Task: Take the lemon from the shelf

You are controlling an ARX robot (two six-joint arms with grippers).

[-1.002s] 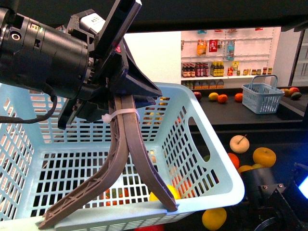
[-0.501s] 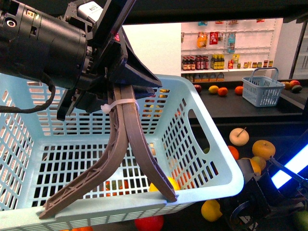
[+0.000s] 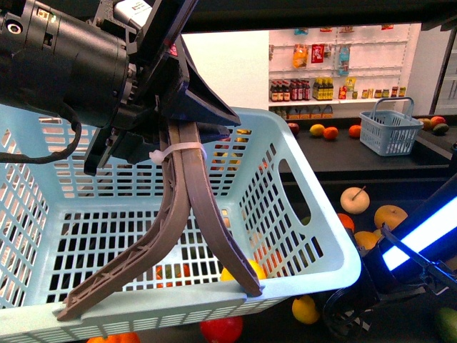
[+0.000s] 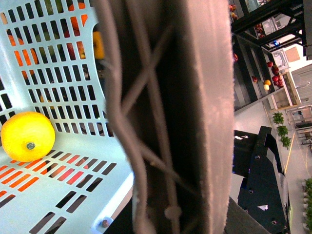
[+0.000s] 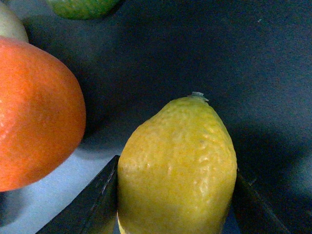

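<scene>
The lemon (image 5: 178, 165), bumpy yellow with its stem nub pointing away, fills the right wrist view, and my right gripper (image 5: 175, 200) is shut on it, one dark finger (image 5: 95, 202) against each side. It sits just over the shelf's black deck (image 5: 219, 58). In the front view my right arm's dark gripper and lit blue strip (image 3: 421, 236) show at the lower right, and the held lemon shows at the gripper's left, by the basket's front corner. My left gripper (image 3: 161, 300) is open, its brown fingers splayed over the front rim of a light blue basket (image 3: 314, 264). One finger (image 4: 202, 122) blocks much of the left wrist view.
An orange (image 5: 34, 112) lies close beside the lemon, with a green fruit (image 5: 83, 7) beyond. A golden fruit (image 4: 28, 136) rests inside the basket. More fruit lies on the dark deck (image 3: 421, 196). Farther back are a small blue basket (image 3: 389, 136) and white grocery shelves (image 3: 335, 71).
My right arm's blue strip has come up into the lower right of the front view. The left gripper and the basket have hardly shifted.
</scene>
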